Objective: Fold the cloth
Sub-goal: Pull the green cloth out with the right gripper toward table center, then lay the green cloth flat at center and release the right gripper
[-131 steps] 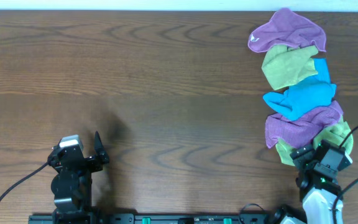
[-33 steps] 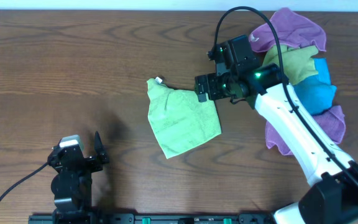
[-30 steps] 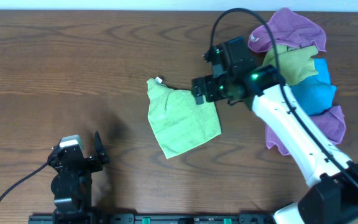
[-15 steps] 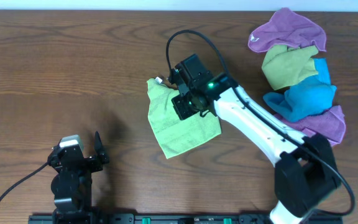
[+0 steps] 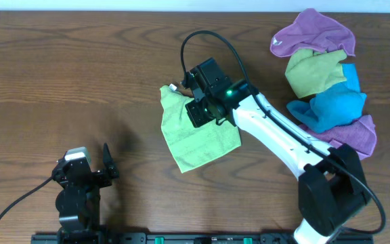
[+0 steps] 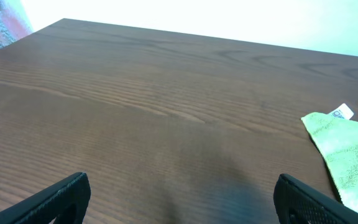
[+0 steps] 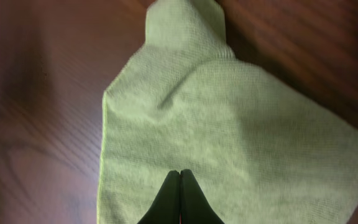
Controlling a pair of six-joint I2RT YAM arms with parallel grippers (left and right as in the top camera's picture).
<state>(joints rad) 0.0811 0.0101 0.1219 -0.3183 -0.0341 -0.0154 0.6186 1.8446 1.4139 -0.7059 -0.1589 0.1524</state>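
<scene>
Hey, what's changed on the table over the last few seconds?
The lime-green cloth went from the near end of the cloth pile to mid-table. The right gripper, open at the cloth's right corner a second ago, slid left over it and shut; no pinched fabric shows. The left gripper stayed parked and open; the rest of the pile stayed.

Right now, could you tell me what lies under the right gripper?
The lime-green cloth lies under the shut right gripper, resting on the wooden table. Whether its tips pinch any fabric cannot be seen; they cover that spot.
</scene>
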